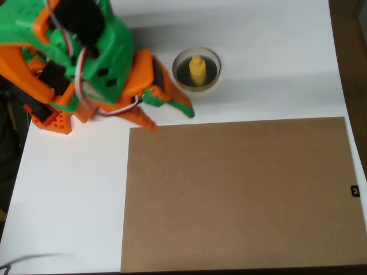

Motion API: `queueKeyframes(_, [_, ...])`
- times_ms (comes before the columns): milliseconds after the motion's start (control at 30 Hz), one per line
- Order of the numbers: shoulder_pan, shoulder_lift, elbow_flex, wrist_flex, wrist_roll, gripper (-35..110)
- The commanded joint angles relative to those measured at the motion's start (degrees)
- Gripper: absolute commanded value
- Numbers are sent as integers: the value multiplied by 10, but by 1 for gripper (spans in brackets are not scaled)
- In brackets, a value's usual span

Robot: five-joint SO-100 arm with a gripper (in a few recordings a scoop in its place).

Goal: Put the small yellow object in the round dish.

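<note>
Seeing the small yellow object (197, 69) upright inside the round dish (196, 83), we should back our gripper (171, 112), fingers apart, toward eight o'clock without clipping the rim.

your gripper (169, 114) sits just left of the round dish (196, 70); small yellow object (197, 70) stands inside it. brown board (241, 195) lies flat near; white table (275, 46) open far right.

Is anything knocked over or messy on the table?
No, nothing looks wrong. The small yellow object stands upright inside the round dish. The pincer sits beside the dish, holding nothing. The brown board lies flat and tidy.
</note>
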Motion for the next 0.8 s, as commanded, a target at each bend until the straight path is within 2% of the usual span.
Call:
queueKeyframes(0, [66, 47, 16, -11, -22, 21])
queueKeyframes(333, [212, 93, 96, -97, -17, 21])
queueKeyframes(767, [385, 172, 186, -229, 115, 20])
